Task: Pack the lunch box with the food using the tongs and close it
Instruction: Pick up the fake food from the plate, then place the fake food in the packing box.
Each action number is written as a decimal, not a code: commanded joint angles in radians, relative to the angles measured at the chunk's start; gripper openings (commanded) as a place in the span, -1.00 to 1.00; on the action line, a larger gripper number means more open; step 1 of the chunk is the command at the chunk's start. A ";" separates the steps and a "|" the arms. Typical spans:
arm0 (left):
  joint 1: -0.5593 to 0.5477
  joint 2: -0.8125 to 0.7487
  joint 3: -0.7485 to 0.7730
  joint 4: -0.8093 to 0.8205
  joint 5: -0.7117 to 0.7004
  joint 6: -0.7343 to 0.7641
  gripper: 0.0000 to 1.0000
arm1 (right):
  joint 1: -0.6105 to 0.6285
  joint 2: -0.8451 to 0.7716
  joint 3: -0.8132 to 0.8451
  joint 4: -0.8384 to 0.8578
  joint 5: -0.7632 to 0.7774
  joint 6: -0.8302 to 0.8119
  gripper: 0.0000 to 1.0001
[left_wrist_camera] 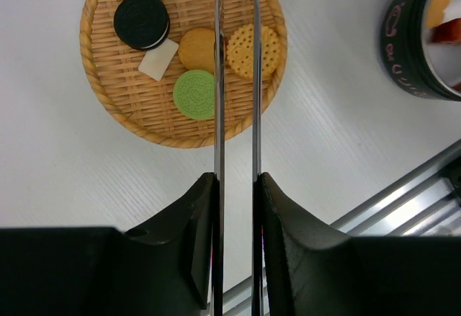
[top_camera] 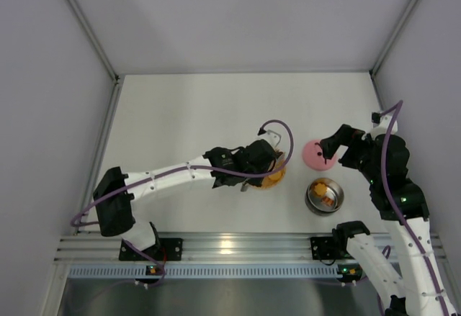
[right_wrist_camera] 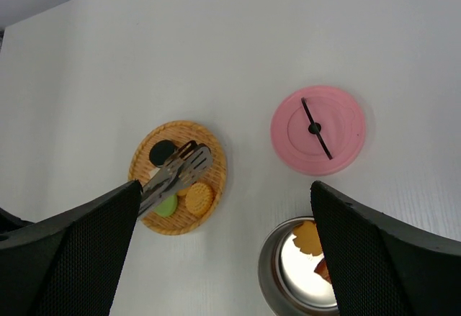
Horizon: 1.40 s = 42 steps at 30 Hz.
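Observation:
My left gripper (left_wrist_camera: 236,179) is shut on the two slim arms of the silver tongs (left_wrist_camera: 219,78), which reach out over the woven mat (left_wrist_camera: 130,114). On the mat lie food pieces: a black cookie (left_wrist_camera: 141,20), a green one (left_wrist_camera: 194,94), a yellow one (left_wrist_camera: 252,51), an orange one (left_wrist_camera: 196,48) and a white bit (left_wrist_camera: 158,60). The tong heads (right_wrist_camera: 180,163) hover close together above them. The steel lunch box (right_wrist_camera: 277,287) holds an orange piece (right_wrist_camera: 308,235) and a reddish one (right_wrist_camera: 324,267). Its pink lid (right_wrist_camera: 318,128) lies apart on the table. My right gripper (right_wrist_camera: 225,183) hangs open above the lid and box.
An aluminium rail (top_camera: 230,247) runs along the near table edge, closer to me than the left gripper (top_camera: 252,159). Grey walls enclose the table on the left, right and back. The lid (top_camera: 315,154) lies just beyond the lunch box (top_camera: 324,196), right of the mat (top_camera: 277,179).

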 commanded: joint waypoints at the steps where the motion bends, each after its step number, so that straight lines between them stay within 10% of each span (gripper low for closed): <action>1: -0.044 -0.086 0.048 0.099 0.038 0.039 -0.58 | -0.017 0.005 0.033 -0.021 -0.029 -0.021 0.99; 12: -0.254 0.009 0.187 0.089 0.021 0.117 -0.56 | -0.017 0.013 0.018 -0.001 -0.027 -0.015 0.99; 42: -0.291 0.089 0.200 0.108 0.075 0.136 0.04 | -0.017 0.004 0.016 -0.017 -0.012 -0.018 0.99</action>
